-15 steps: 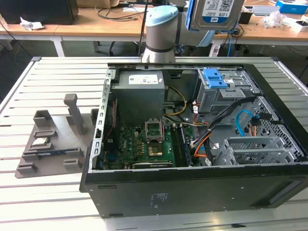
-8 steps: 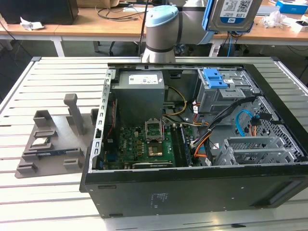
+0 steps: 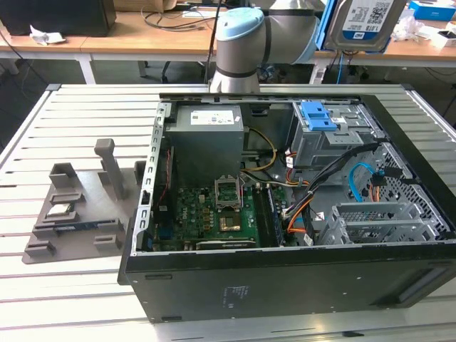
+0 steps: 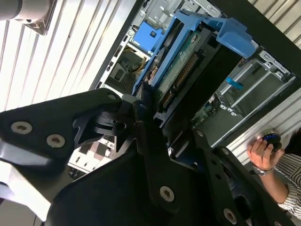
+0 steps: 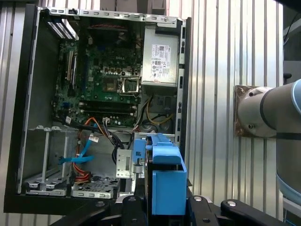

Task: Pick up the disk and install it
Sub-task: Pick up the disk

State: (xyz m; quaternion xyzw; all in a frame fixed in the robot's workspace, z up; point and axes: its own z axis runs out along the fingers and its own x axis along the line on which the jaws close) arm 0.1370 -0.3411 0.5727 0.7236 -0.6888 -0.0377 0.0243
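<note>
Exterior view: the flat silver, blue-framed disk (image 3: 365,21) hangs high, beyond the open black metal computer case (image 3: 285,285).

Second wrist view: the black gripper (image 4: 164,113) pinches the disk (image 4: 183,61), whose long axis points caseward.

First wrist view: the disk (image 5: 164,174), held edge-on, overlaps the grey metal drive cage (image 5: 123,162).

You have the computer case (image 3: 285,285) lying open on the slatted tabletop (image 3: 71,299). Inside, the grey power supply (image 3: 206,139) sits at the far side, with the green motherboard (image 3: 224,210) nearer. A blue bracket (image 3: 318,115) tops the drive bay toward the exterior view's right. The disk (image 3: 365,21) hangs high above the case's far right corner, label toward the camera, clear of the case. The arm (image 3: 246,35) stands behind the case. A grey fixture (image 3: 78,206) rests just beside the case, on the exterior view's left.
</note>
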